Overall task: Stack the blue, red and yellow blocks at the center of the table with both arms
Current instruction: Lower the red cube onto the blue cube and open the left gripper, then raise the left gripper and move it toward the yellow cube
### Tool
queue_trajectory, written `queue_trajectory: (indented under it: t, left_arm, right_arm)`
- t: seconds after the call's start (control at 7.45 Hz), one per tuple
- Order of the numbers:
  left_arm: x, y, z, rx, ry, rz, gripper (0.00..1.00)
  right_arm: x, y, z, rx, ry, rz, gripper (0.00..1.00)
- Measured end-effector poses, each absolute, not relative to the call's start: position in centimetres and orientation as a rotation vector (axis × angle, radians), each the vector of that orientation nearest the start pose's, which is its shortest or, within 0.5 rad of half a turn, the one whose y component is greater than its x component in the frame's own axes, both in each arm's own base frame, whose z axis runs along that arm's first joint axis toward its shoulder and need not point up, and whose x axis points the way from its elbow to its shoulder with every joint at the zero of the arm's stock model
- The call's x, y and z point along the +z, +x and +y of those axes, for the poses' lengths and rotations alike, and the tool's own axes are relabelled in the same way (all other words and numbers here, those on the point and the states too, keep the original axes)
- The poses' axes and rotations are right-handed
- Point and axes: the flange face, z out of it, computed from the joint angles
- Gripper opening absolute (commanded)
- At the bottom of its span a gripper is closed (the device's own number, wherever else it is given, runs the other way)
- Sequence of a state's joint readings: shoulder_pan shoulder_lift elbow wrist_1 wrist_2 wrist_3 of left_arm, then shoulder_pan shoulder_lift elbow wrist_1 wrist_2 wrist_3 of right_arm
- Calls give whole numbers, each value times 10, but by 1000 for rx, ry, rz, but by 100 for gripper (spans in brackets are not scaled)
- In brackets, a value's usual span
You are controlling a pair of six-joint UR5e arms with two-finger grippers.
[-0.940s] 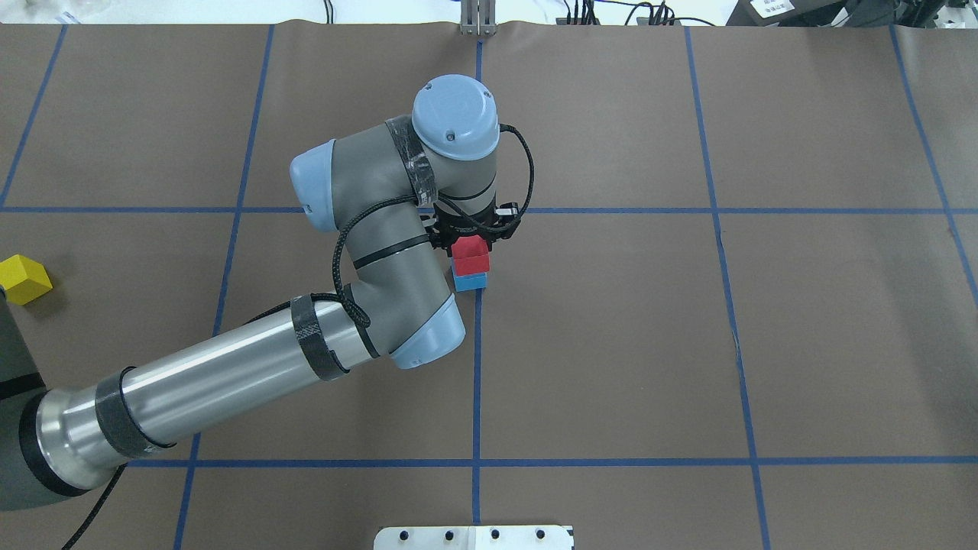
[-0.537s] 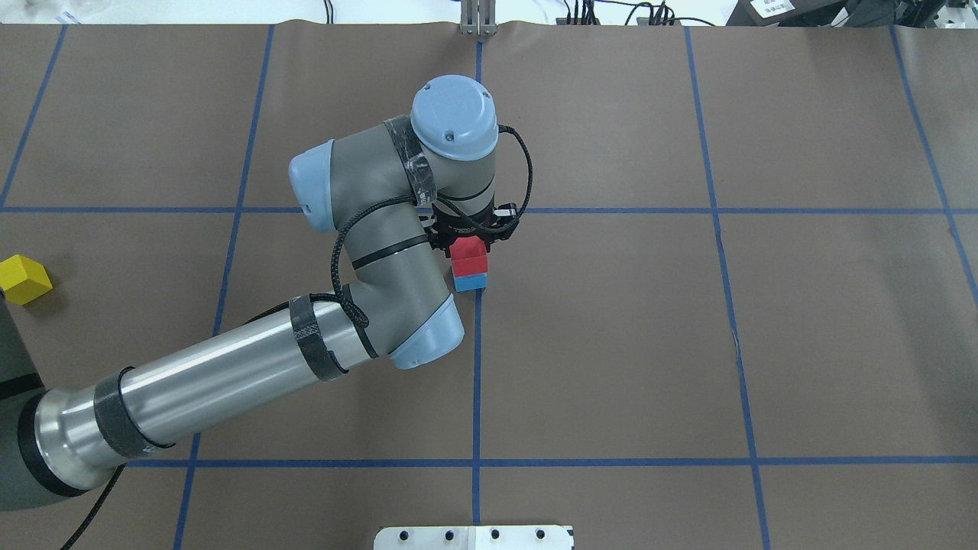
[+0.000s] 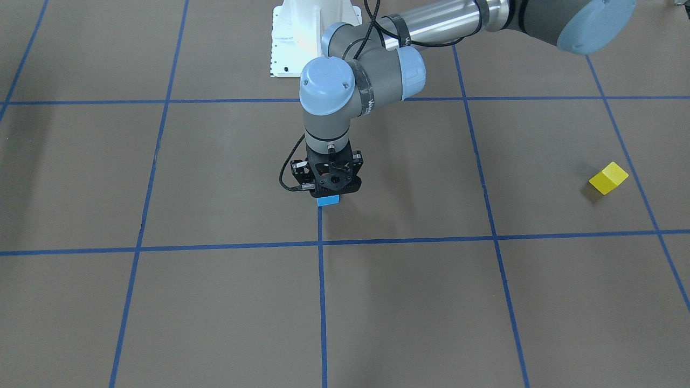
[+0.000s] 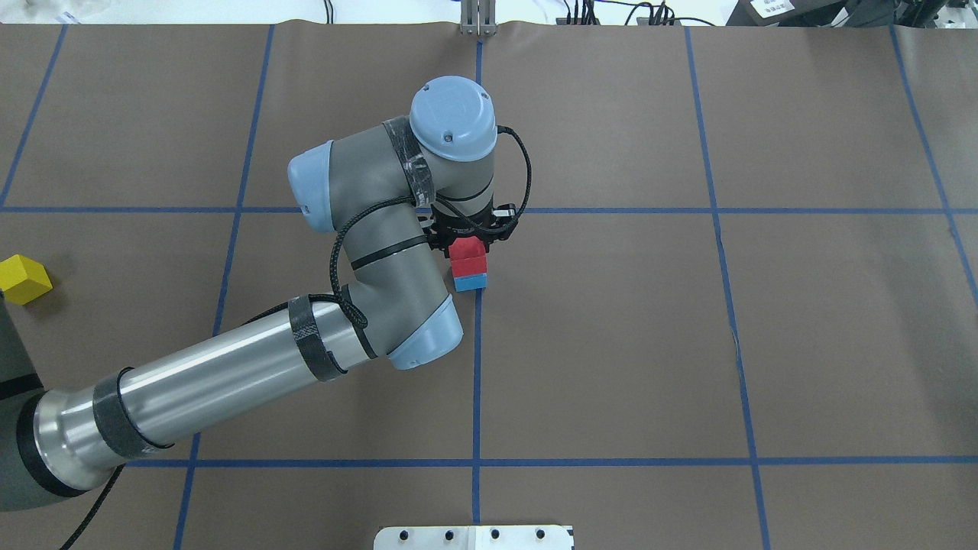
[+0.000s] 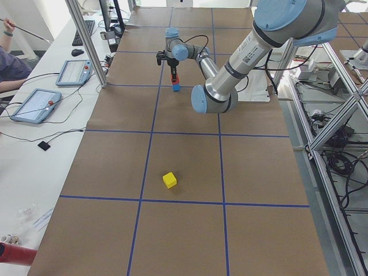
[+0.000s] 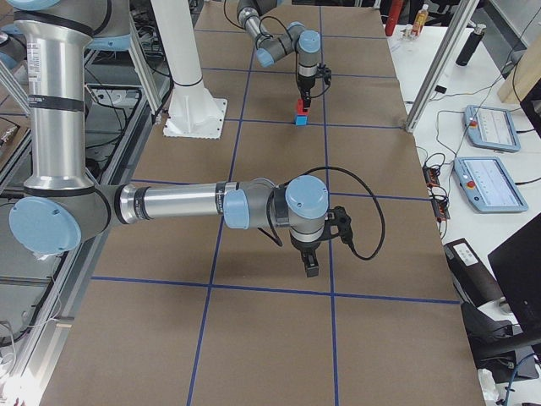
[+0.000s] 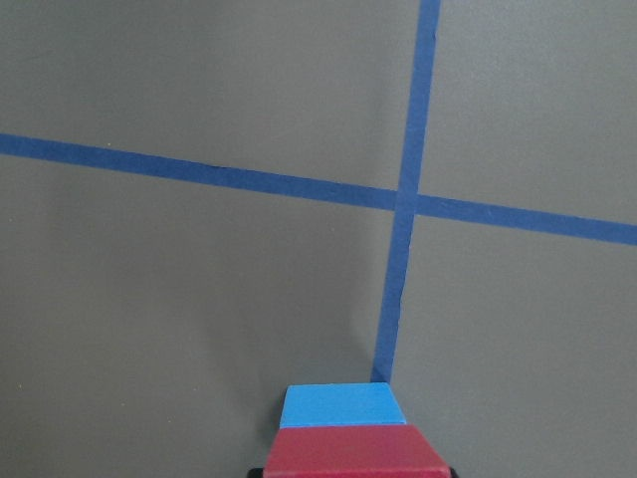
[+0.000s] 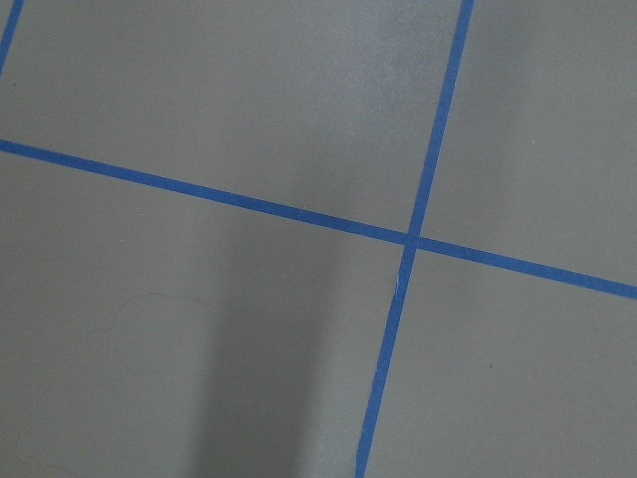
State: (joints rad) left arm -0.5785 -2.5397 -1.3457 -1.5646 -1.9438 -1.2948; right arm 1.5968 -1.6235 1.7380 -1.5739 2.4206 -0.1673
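Jaws of left gripper (image 4: 467,246) flank red block (image 4: 468,263) atop blue block (image 4: 471,283) (grasp or release: cannot tell); wrist vertical, midway between table edges.

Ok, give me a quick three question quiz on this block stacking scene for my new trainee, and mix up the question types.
1. True or false: the red block sits on top of the blue block.
2. Which block is not yet stacked? A, red. B, blue. C, the yellow block.
3. Fill in the gap: the pincer at the stack belongs to the robot's ___ arm.

Key: 1 true. 2 C, it lies alone on the robot's left side. 3 left.
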Motion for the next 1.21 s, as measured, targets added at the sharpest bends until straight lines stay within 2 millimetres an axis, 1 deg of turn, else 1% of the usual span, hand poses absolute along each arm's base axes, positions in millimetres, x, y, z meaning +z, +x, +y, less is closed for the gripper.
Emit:
queue_trajectory:
  t: [0.4,0.54,0.67,0.81,0.94,1.07,1.21]
  left_arm:
    - [132,595,-500,-143,-19,824,100]
    - [122,585,-499,-143,-15,837,100]
    - [108,559,-500,-135,-10,846,100]
    - [99,521,-499,-102,-2,829,100]
    - [103,476,-495,-56,17,798,100]
    - [133,420,-489,-14,44,762,100]
    - [186,358,-487,26,72,716,100]
  right_arm:
    - [596,71,-472,-180,187,-836,100]
    - [596,71,-472,-180,186,-836,100]
    - [597,71,-471,-180,186,-836,100]
    - [596,71,-470,-180,186,-836,100]
    - [595,71,-470,-181,189,-836,100]
    - [594,71,-470,-182,191,-835,100]
    - [594,71,-471,-182,192,-833,100]
